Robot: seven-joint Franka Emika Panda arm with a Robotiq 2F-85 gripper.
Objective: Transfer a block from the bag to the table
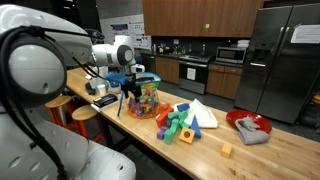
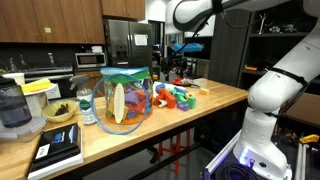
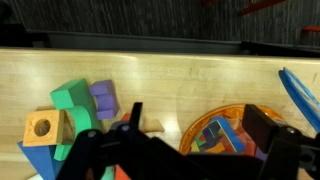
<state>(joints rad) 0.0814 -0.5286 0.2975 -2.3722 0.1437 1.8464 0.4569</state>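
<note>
Jaws of the gripper (image 3: 178, 145) are seen spread apart, with nothing held between them. It is hung just above the bag (image 1: 145, 100), which is filled with coloured blocks (image 3: 222, 135) and stood on the table (image 1: 260, 155) near a heap of loose blocks (image 1: 182, 120).

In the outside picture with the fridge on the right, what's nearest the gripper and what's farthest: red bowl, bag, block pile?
1. The bag, right beside the gripper.
2. The block pile, in the middle of the table.
3. The red bowl, farthest along, toward the fridge.
</note>
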